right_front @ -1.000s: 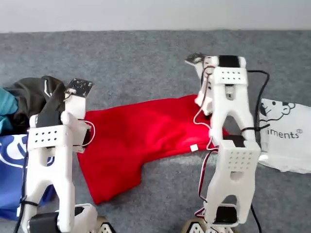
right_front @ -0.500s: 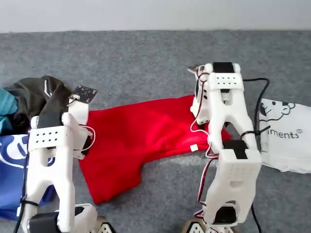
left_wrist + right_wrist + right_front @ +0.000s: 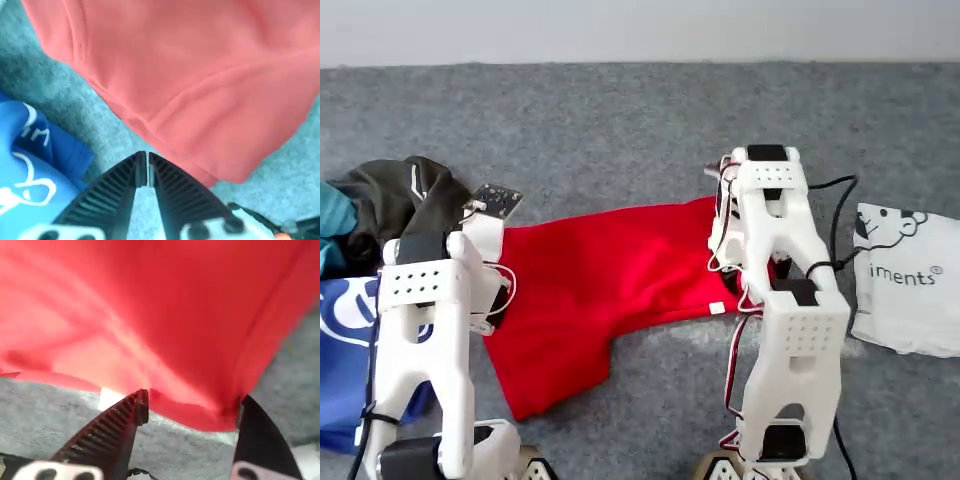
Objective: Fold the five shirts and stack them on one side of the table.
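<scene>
A red shirt (image 3: 610,275) lies spread and rumpled across the middle of the grey table. In the left wrist view my left gripper (image 3: 147,162) is shut with nothing in it, just off the red shirt's hem (image 3: 200,125) and over bare table beside a blue shirt (image 3: 25,165). My right gripper (image 3: 195,410) stands open over the red shirt's (image 3: 165,315) edge, one finger near a small white tag (image 3: 110,399). In the high view the left arm (image 3: 425,320) is at the shirt's left side and the right arm (image 3: 775,250) at its right side.
A heap of shirts sits at the left edge: dark one (image 3: 390,200), teal one (image 3: 332,215), blue one (image 3: 340,330). A white printed shirt (image 3: 910,280) lies at the right edge. The far half of the table (image 3: 620,120) is bare grey felt.
The right arm has drawn back toward the near side and to the left, coming down over the red shirt's right edge. The left arm has barely shifted.
</scene>
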Controlling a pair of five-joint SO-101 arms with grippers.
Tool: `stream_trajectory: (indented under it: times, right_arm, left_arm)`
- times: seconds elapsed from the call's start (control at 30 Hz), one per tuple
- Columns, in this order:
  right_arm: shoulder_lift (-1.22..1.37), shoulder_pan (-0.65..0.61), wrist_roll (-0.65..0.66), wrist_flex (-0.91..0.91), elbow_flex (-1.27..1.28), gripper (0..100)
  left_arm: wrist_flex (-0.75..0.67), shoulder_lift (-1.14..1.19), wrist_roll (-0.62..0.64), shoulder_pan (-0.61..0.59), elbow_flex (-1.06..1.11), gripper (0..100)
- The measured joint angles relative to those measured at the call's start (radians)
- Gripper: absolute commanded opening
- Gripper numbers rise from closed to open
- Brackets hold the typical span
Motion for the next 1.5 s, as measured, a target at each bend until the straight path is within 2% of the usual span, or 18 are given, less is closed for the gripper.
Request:
stream_trajectory:
  times: [0.2, 0.43, 0.7, 0.87, 1.07, 1.23, 1.5]
  right_arm:
    - [-0.178, -0.035, 0.015, 0.0, 0.003, 27.5]
    - [-0.186, -0.002, 0.021, 0.0, 0.017, 5.0]
    - [-0.077, 0.071, 0.025, -0.034, 0.026, 4.2]
    - [0.058, 0.068, 0.025, -0.043, 0.028, 4.2]
    - [0.129, 0.078, 0.025, -0.034, 0.02, 2.6]
    - [0.002, 0.064, 0.035, -0.003, -0.009, 2.4]
    - [-0.342, -0.17, 0.118, -0.003, 0.143, 2.4]
  left_arm:
    - [0.034, 0.0, 0.0, 0.0, -0.044, 2]
    - [0.037, 0.0, 0.0, 0.0, -0.046, 2]
    - [0.037, 0.0, 0.0, 0.0, -0.046, 2]
    - [0.041, 0.0, -0.005, -0.02, -0.054, 2]
    - [0.112, 0.0, -0.005, -0.18, -0.192, 1]
    - [0.147, -0.009, -0.005, -0.37, -0.356, 1]
    - [0.153, -0.221, -0.005, -0.62, -0.396, 2]
